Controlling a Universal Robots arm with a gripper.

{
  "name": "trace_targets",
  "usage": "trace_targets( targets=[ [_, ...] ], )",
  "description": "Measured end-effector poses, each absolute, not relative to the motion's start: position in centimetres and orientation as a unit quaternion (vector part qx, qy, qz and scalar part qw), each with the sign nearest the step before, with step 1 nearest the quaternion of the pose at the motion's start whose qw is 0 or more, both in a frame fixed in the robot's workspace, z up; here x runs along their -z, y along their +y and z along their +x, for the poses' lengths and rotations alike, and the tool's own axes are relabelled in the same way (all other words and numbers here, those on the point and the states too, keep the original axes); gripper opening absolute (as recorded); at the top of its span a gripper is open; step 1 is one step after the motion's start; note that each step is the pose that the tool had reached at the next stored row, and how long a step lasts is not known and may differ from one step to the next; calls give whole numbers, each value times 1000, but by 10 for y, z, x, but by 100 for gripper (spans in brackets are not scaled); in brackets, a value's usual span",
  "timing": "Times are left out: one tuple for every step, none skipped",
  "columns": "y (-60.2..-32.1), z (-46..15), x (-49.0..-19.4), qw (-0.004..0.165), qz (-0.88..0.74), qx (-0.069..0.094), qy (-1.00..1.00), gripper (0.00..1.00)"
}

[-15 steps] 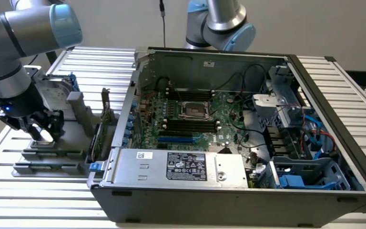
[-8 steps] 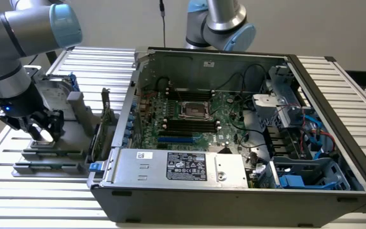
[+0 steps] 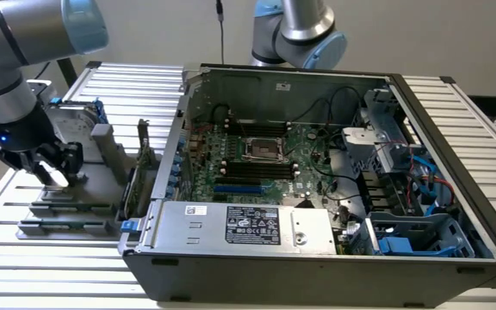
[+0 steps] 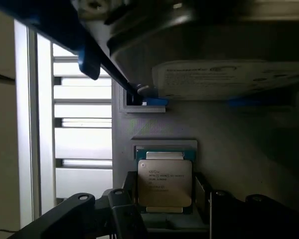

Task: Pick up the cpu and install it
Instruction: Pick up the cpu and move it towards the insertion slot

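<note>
Gripping cpu (image 4: pixel 164 182) edges, gripper (image 4: pixel 165 188) closed

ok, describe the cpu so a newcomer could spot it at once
Start at the open computer case; on the exterior view's left of it stands a grey parts holder, with the gripper right over it. The cpu is held between the gripper's fingers there: a small silver square with printed text and a pale rim, far smaller than the blue-framed hard drive nearby.
</note>
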State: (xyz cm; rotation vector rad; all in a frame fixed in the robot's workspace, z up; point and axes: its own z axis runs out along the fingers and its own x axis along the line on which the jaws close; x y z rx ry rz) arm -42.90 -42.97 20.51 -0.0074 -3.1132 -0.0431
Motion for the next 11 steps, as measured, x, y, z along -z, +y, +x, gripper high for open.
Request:
trace_targets(
  targets=[
    [-430, -429, -210, 14, -2, 14, -1000, 55],
    [-430, -429, -214, 14, -2, 14, -1000, 55],
    [-430, -429, -219, 14, -2, 14, -1000, 55],
    [-430, -429, -223, 14, -2, 14, -1000, 55],
    [-430, -428, -228, 14, -2, 14, -1000, 55],
    [-430, -428, -233, 14, -2, 14, -1000, 55],
    [-430, -428, -237, 14, -2, 14, -1000, 55],
    [-430, -427, -242, 14, -2, 14, -1000, 55],
    [-430, -427, -246, 14, -2, 14, -1000, 55],
    [-430, -426, -251, 14, -2, 14, -1000, 55],
    [-430, -425, -255, 14, -2, 14, -1000, 55]
  ],
)
